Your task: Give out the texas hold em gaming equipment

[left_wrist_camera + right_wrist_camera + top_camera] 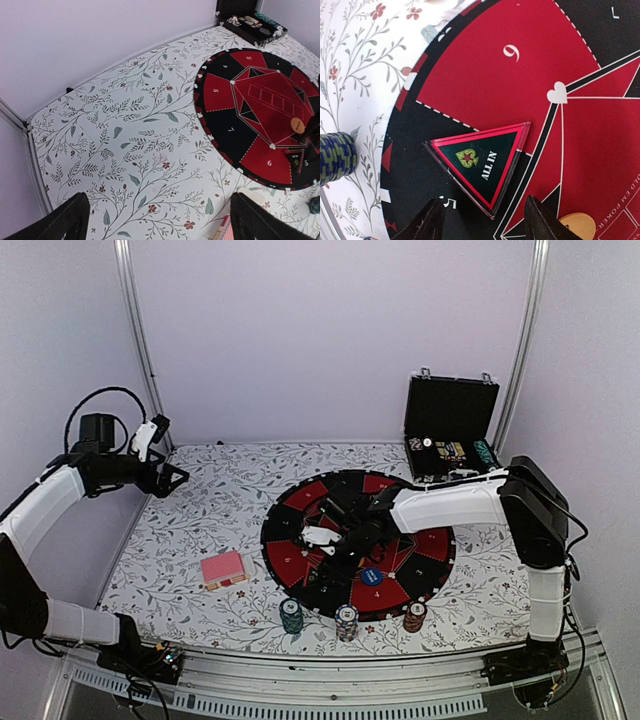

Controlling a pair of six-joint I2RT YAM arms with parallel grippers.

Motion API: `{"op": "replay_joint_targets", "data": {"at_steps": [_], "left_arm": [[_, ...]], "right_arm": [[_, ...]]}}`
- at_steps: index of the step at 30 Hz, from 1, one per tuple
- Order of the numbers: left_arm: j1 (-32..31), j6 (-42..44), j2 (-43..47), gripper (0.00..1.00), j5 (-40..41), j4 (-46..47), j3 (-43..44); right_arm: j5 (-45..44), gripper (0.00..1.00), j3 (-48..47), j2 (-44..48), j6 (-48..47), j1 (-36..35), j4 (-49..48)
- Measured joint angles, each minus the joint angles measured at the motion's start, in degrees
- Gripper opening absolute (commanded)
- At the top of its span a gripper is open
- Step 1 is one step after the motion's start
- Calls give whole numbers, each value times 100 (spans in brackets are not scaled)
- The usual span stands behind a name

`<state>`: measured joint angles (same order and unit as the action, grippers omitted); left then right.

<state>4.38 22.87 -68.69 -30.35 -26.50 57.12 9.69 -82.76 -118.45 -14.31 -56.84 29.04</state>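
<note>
Dark green chip stack (291, 616), blue-white chip stack (347, 621) and brown-red chip stack (415, 616) stand at the near rim of the mat (300, 502); the pink card deck (223, 569) lies on the counter (200, 520) left of it; the right gripper (485, 205) hangs open, empty, over an "ALL IN" triangle (482, 167); the left gripper (159, 197) is open, empty, well apart.

Robot lab test cell, plain white walls (320, 340), aluminium frame posts (141, 340), floral-cloth table (200, 500), slotted metal mounting rail (300, 702)
</note>
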Motion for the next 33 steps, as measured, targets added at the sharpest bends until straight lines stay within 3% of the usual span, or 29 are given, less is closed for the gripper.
{"op": "replay_joint_targets", "data": {"at_steps": [16,24,33], "left_arm": [[0,-4,61,100,13,-254,247],[0,-4,59,100,11,-299,315],[0,0,57,100,17,-302,315]], "right_arm": [[111,53,-31,-162,-96,-9,46],[-109,37,-356,-372,-136,-59,90],[-240,30,-1016,-837,-116,-76,-136]]}}
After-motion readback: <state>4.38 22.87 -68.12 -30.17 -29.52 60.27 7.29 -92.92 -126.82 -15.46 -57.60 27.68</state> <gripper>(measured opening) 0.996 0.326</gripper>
